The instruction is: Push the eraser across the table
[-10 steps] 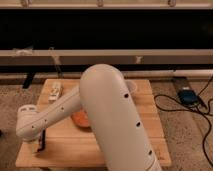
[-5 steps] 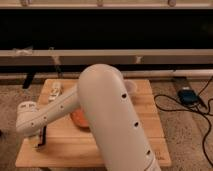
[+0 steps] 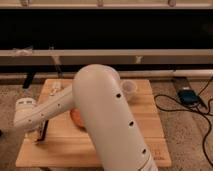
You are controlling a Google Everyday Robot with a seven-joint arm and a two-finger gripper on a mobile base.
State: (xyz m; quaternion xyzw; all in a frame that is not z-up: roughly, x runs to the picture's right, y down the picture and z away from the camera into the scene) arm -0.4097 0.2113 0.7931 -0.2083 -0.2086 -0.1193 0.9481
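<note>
- Your gripper (image 3: 39,134) sat lower left of frame, fingers' state unreadable.
- The dark flat elongated eraser (image 3: 43,133) lay touching it on the light plank-striped wooden table (image 3: 125,142), long axis roughly vertical in frame; open tabletop lay rightward.

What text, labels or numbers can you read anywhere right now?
None readable.
Faint mark on the table near corner: too blurred to read.
Arm, eraser and cup: no print visible.
Tool: low by the eraser, no label.
</note>
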